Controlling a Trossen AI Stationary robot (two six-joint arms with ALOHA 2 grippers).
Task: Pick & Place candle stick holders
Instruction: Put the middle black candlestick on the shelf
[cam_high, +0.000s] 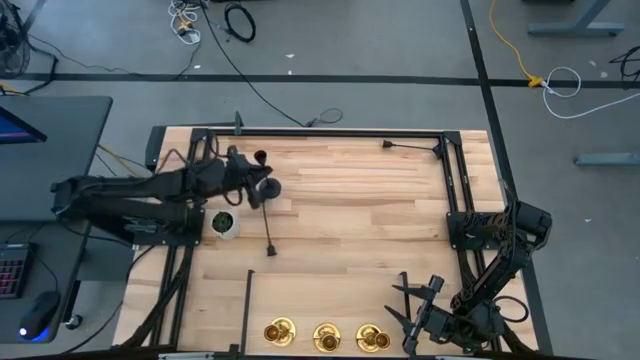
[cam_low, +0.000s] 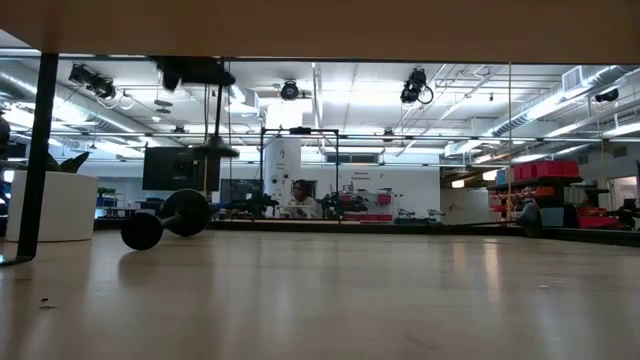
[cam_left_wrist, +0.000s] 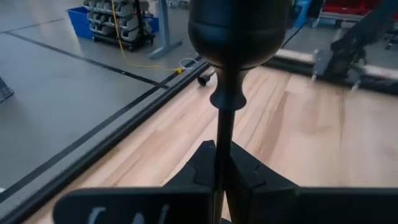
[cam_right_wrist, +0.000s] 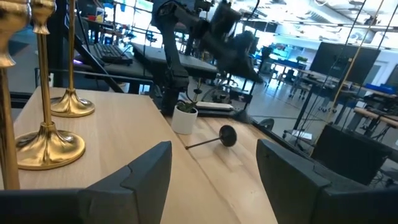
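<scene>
Black candle holder (cam_left_wrist: 224, 93) stands upright in our left jaws (cam_left_wrist: 222, 171), pinched shut on its stem; right jaws (cam_right_wrist: 214, 165) wait wide, empty.

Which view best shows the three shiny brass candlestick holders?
High view: all three shiny brass candlestick holders stand whole, in a row. The right wrist view shows them close but cropped; the low and left wrist views show none.

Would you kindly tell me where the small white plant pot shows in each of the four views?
High view: white pot, left of centre.
Low view: far left, partly behind a dark post.
Left wrist view: not in it.
Right wrist view: mid-picture, far off.
Shared landmark: the black candle holder lying beside it.
</scene>
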